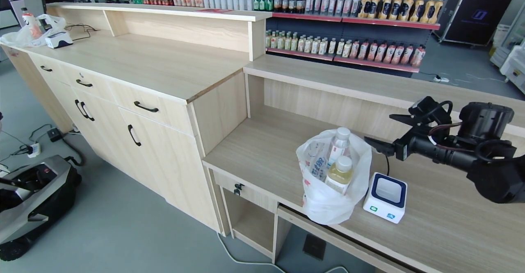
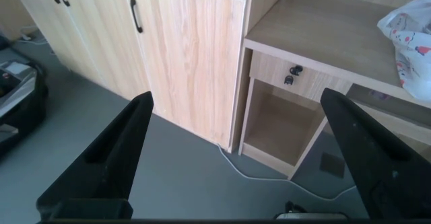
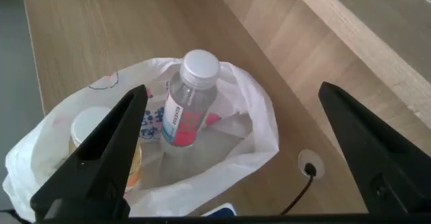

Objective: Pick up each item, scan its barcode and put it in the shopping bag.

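The white shopping bag (image 1: 328, 201) stands open on the low wooden counter (image 1: 262, 150). Inside it a clear bottle with a white cap (image 1: 338, 142) and a yellow drink bottle (image 1: 340, 175) stand upright. The white, blue-rimmed scanner (image 1: 385, 197) sits just right of the bag. My right gripper (image 1: 389, 133) hangs open and empty above the bag's right side. In the right wrist view the right gripper (image 3: 232, 89) frames the bag (image 3: 259, 126) and the clear bottle (image 3: 190, 103). My left gripper (image 2: 237, 97) is open and empty, high over the floor before the counter's drawer (image 2: 296, 76).
A taller counter (image 1: 156, 64) with drawers rises left of the low one. On its far end lie another bag (image 1: 30, 33) and a scanner (image 1: 58, 40). Shelves of bottles (image 1: 344, 23) line the back wall. A cable (image 1: 387, 164) runs behind the near scanner.
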Tool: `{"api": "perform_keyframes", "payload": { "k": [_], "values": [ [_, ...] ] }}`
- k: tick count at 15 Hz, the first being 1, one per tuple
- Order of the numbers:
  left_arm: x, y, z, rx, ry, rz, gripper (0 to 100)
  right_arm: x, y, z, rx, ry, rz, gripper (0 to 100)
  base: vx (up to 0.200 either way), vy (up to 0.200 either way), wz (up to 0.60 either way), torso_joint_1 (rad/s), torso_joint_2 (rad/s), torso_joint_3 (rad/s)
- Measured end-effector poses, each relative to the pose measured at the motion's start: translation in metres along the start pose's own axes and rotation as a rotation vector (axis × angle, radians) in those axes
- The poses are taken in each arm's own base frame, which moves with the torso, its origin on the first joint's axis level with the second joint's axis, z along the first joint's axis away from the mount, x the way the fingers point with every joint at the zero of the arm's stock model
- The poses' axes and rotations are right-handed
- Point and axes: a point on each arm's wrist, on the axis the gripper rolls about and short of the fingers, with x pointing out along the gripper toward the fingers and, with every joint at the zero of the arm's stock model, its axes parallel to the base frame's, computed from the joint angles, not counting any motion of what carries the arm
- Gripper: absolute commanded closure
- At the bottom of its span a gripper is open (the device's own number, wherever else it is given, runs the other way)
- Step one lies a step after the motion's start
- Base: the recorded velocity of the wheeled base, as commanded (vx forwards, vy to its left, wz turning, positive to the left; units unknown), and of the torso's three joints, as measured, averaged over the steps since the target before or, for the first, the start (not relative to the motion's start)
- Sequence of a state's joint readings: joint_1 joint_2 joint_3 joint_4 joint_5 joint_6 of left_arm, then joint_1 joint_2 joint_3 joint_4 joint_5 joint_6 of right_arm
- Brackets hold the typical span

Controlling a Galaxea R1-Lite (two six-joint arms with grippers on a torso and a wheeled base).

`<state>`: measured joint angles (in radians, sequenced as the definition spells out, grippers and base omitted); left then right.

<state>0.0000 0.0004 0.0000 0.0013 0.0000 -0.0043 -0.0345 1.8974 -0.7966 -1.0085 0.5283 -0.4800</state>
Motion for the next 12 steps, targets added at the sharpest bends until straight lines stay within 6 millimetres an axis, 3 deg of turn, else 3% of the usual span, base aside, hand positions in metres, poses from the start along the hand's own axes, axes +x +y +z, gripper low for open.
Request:
{"api": "perform_keyframes", "payload": {
  "k": [6,10,12],
  "values": [
    [0.0,0.0,0.0,0.0,0.001,0.0,0,-0.051,-0.015,0.049,0.123,0.056,-0.327,0,0.0,0.0,-0.6,-0.183,0.35,0.161],
    [0.0,0.0,0.0,0.0,0.001,0.0,0,-0.092,-0.007,0.069,0.177,0.119,-0.441,0,0.0,0.0,-0.6,-0.206,0.39,0.173],
    [0.0,0.0,0.0,0.0,0.0,0.0,0,-0.115,0.003,0.069,0.226,0.112,-0.494,0,0.0,0.0,0.0,-0.09,0.15,0.068]
  ]
}}
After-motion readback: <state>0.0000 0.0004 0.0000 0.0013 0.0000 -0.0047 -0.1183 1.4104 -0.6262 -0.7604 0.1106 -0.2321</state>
